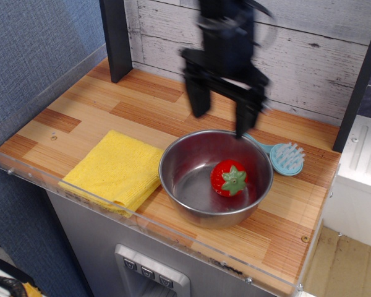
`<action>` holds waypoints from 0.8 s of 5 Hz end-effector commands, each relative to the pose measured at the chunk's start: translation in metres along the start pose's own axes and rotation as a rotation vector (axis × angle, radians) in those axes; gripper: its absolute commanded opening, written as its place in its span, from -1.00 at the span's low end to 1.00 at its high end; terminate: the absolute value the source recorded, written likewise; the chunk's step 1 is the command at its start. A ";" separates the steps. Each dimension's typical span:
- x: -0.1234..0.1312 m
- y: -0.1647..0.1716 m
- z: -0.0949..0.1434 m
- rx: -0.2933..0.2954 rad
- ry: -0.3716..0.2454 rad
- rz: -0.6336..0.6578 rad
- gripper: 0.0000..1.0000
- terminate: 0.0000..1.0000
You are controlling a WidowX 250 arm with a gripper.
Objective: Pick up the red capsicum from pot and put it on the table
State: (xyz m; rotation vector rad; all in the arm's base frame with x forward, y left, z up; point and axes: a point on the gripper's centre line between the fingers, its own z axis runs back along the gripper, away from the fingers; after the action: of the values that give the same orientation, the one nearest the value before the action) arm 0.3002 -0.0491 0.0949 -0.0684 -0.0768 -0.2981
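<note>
The red capsicum [229, 178], glossy red with a green calyx, lies inside the shiny steel pot [179, 159], right of its middle. The pot stands on the striped wooden table [80, 111]. My black gripper [221, 122] hangs open and empty above the pot's far rim, blurred by motion. Its two fingers point down, a little behind and above the capsicum, not touching it or the pot.
A folded yellow cloth [116, 169] lies left of the pot. A light blue brush [284, 157] lies behind the pot on the right. A dark post [116, 37] stands at the back left. A clear acrylic edge [142, 226] runs along the front.
</note>
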 end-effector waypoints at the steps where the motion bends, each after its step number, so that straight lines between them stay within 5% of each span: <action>1: 0.023 -0.031 -0.034 0.049 0.059 -0.113 1.00 -1.00; 2: 0.012 -0.018 -0.037 0.071 0.083 -0.101 1.00 -1.00; 4: -0.005 0.007 0.002 0.127 -0.014 -0.101 1.00 -1.00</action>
State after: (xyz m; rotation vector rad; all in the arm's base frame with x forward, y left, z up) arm 0.2981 -0.0428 0.0852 0.0552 -0.0625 -0.4005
